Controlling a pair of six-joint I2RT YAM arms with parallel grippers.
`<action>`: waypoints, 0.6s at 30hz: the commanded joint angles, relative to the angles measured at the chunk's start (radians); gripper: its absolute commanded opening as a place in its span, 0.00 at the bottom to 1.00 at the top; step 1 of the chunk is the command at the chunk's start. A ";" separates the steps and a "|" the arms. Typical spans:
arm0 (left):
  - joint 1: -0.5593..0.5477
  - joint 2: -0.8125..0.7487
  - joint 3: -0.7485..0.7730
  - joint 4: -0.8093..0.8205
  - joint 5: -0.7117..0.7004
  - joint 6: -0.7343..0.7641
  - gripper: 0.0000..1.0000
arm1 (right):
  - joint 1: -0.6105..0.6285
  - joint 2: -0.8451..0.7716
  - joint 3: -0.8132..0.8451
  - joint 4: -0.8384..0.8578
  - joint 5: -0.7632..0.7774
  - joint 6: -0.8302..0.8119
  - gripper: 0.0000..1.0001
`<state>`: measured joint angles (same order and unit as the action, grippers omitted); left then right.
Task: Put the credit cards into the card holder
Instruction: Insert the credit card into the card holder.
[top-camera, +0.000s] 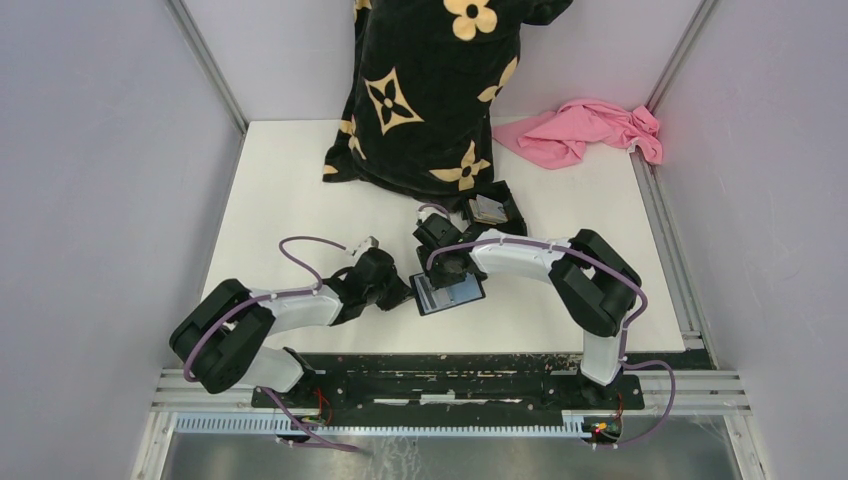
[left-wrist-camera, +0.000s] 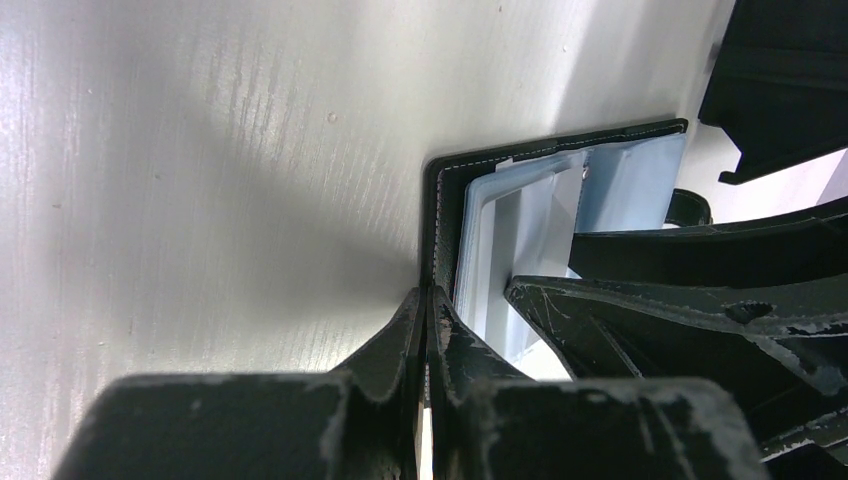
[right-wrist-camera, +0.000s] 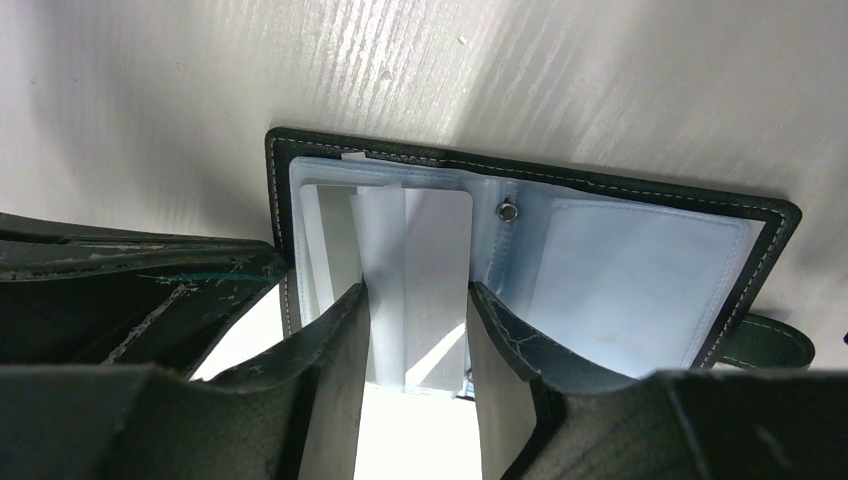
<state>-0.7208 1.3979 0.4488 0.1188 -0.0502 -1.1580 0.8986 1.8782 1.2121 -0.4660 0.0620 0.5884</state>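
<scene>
Here the holder (right-wrist-camera: 640, 260) is clamped at its edge by the left gripper (left-wrist-camera: 425, 297), while the card (right-wrist-camera: 420, 250) is between the right gripper's part-open fingers over a pocket.

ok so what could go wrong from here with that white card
The whitish card sits between the fingers of the right gripper, not clearly seated in a pocket of the card holder; a push could catch it on a pocket edge and bend it. The left gripper pinches only the holder's thin cover edge, so the holder might slip or shift.
</scene>
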 joint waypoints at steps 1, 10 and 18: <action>-0.020 0.042 -0.015 -0.078 0.001 0.013 0.08 | 0.008 0.020 0.006 -0.106 -0.018 0.031 0.44; -0.035 0.046 -0.017 -0.060 -0.011 -0.013 0.08 | 0.008 0.066 0.084 -0.141 -0.066 0.095 0.33; -0.040 0.062 -0.005 -0.050 -0.026 -0.030 0.08 | 0.002 0.065 0.121 -0.157 -0.081 0.119 0.39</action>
<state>-0.7383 1.4094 0.4500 0.1390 -0.0540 -1.1591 0.8890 1.9163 1.2949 -0.6147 0.0391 0.6716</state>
